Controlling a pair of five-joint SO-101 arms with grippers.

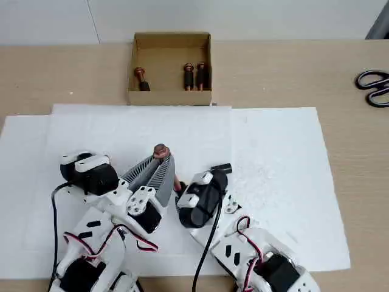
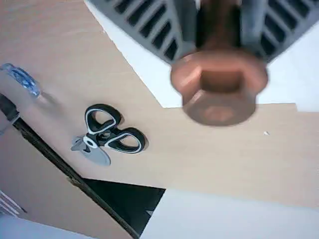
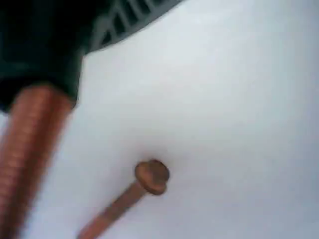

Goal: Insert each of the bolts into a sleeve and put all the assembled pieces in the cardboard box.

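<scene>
Bolt (image 2: 218,89) sits clamped in the left gripper (image 1: 161,158), head toward the cardboard box (image 1: 170,97) but well short of it. Its shaft runs back toward the right gripper (image 1: 181,190); I cannot tell whether that one holds anything. The likely risk is that the pinch sits just behind the head, so pressing a sleeve onto the shaft could tilt the bolt or let it slip. A probable sleeve (image 1: 222,166) lies slightly farther from the cardboard box than the bolt head, apart from both grippers.
</scene>
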